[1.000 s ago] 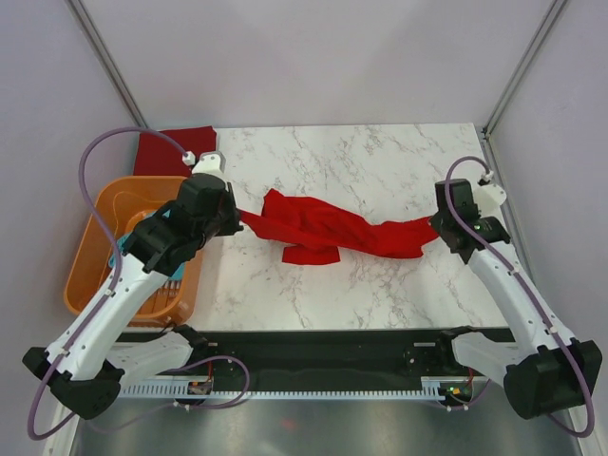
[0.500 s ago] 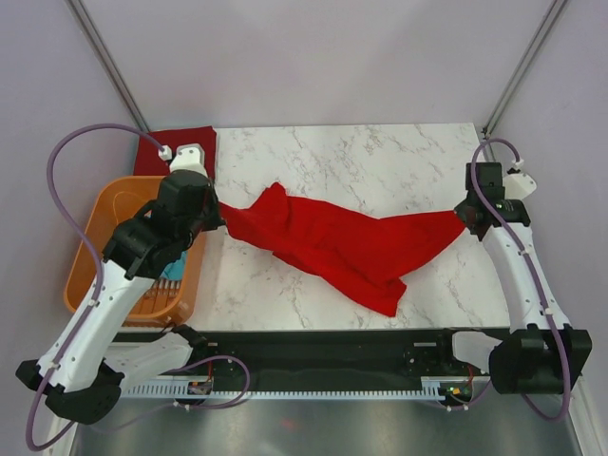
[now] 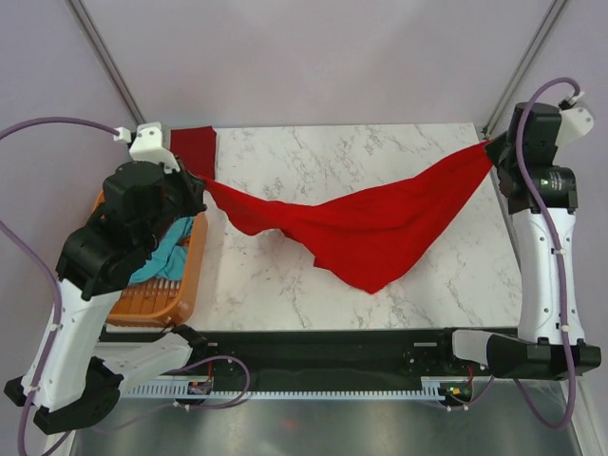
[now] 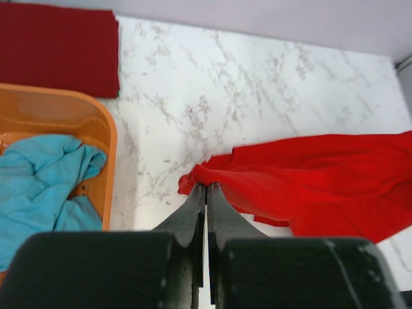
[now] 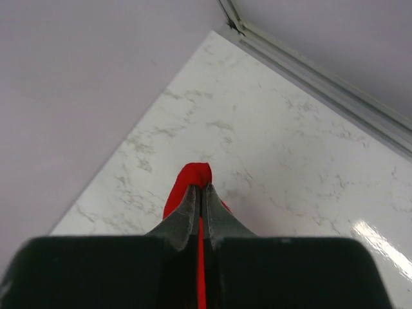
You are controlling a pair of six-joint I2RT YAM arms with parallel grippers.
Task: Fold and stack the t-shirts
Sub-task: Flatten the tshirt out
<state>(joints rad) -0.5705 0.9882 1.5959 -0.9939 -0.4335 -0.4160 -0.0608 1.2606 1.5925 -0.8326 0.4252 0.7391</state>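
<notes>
Left hand (image 3: 201,179) is pinched shut on one end of the bright red t-shirt (image 3: 370,233), over on the left side of the desk (image 3: 361,157), just past the far end of the orange basket (image 3: 186,285). Right hand (image 3: 492,149) is clamped on the other end of the same shirt, over by the far right corner. So the shirt is strung out between the two hands like a hammock. It's high at both ends and sags in the middle, and the lowest bit droops to a point toward the near edge. Can't tell from above whether that low point rests on the marble or hangs just off it.

In the left wrist view the jaws are pressed together with a bunched wad of red cloth right at the tips, and the rest of the shirt spreads off to the right. The right wrist view is much the same: jaws closed, a thin strip of red between them and a little nub poking out past the tips.

The other two shirts:
- The maroon t-shirt (image 3: 193,144) is lying flat, looks folded, at the far left corner just behind the basket.
- The teal t-shirt (image 4: 38,187) is crumpled up inside the basket, partly hidden under the left arm from above.
</notes>
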